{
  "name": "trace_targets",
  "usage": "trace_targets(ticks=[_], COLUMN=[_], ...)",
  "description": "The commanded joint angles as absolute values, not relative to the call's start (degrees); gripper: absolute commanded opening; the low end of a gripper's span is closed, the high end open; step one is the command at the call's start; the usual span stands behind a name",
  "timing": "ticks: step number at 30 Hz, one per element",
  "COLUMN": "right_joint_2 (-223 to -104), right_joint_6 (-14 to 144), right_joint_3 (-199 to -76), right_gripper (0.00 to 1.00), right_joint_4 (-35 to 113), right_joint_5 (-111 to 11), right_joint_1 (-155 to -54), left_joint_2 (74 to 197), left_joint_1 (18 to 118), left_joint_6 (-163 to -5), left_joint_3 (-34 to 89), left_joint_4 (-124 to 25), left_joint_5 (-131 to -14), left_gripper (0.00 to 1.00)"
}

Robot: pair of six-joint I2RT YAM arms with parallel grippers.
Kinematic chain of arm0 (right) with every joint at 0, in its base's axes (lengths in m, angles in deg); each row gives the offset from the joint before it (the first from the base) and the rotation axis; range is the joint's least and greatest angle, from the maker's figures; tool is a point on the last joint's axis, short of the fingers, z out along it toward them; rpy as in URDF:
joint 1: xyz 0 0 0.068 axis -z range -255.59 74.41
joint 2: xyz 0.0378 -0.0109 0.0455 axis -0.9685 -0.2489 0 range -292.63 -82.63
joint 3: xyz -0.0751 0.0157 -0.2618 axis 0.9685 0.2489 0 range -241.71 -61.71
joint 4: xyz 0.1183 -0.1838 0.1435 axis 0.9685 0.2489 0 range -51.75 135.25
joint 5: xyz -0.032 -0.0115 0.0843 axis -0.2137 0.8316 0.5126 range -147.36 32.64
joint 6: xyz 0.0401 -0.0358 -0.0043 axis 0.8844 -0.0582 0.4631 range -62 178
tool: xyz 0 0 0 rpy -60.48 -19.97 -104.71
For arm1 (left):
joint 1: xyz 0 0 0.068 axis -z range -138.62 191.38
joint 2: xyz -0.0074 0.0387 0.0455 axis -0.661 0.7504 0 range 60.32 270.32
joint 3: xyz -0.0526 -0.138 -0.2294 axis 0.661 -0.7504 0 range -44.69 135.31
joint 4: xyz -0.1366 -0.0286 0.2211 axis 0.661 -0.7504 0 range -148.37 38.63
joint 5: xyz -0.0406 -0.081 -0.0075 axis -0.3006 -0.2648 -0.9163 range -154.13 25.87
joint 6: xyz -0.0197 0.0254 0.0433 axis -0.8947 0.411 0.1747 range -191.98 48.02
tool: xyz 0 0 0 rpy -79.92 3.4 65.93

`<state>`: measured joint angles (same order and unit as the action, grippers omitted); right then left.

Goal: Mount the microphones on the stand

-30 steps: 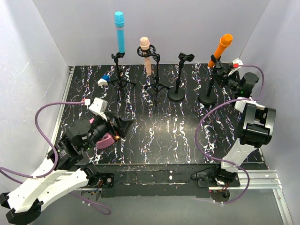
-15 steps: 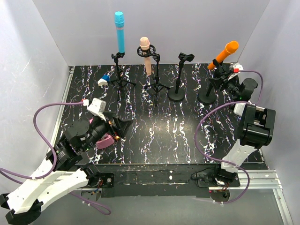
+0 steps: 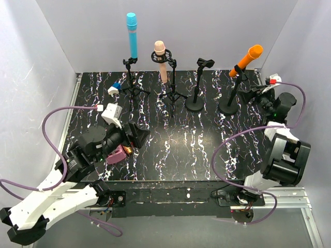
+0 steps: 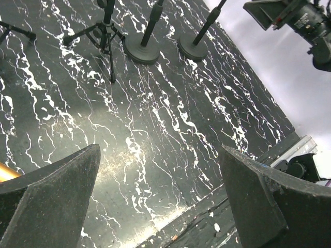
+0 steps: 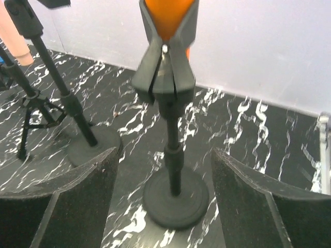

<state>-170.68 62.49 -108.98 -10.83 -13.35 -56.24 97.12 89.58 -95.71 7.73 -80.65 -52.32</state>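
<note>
Right end effector [image 3: 249,94], fingers spread and empty, drawn back rightward from orange microphone [image 3: 247,58], left clipped and tilted in rightmost stand [image 3: 229,107]; left end effector [image 3: 135,137] likewise spread, high above surface [image 3: 196,139].

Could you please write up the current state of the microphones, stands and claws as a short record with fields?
left claw: open, holding nothing
right claw: open, beside the right round-base stand, apart from it
cyan microphone: upright on the left tripod stand
pale pink microphone: in the ring-mount tripod stand
orange microphone: tilted in the right round-base stand's clip
golden-brown microphone: on the table by the left claw, mostly hidden
empty stand: round base, clip holds nothing
</note>
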Motion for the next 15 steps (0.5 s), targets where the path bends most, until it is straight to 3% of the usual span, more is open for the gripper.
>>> trace_targets(ticks=[1,8,15], right_joint_2=[-163.2,-149.8,-140.7], right_joint_6=[60.4,54.2,54.2], right_joint_3=[-107.1,-105.0,-103.8], right_gripper=[0.78,0.8,0.79], right_joint_4=[6.2,29.0,43.1], right_joint_5=[-14.5,-14.7,-0.2], right_joint_1=[-55.6,-55.5,-55.5], left_joint_2=[101.0,108.4,111.0], left_joint_1=[89.6,89.6,89.6], left_joint_6=[-100.4,-102.8,-103.5], left_joint_3=[11.6,14.7,14.5], left_joint_4=[-83.3,-85.4,-84.7], left_joint_5=[-50.9,-49.5,-54.4], left_gripper=[0.98,0.98,0.98])
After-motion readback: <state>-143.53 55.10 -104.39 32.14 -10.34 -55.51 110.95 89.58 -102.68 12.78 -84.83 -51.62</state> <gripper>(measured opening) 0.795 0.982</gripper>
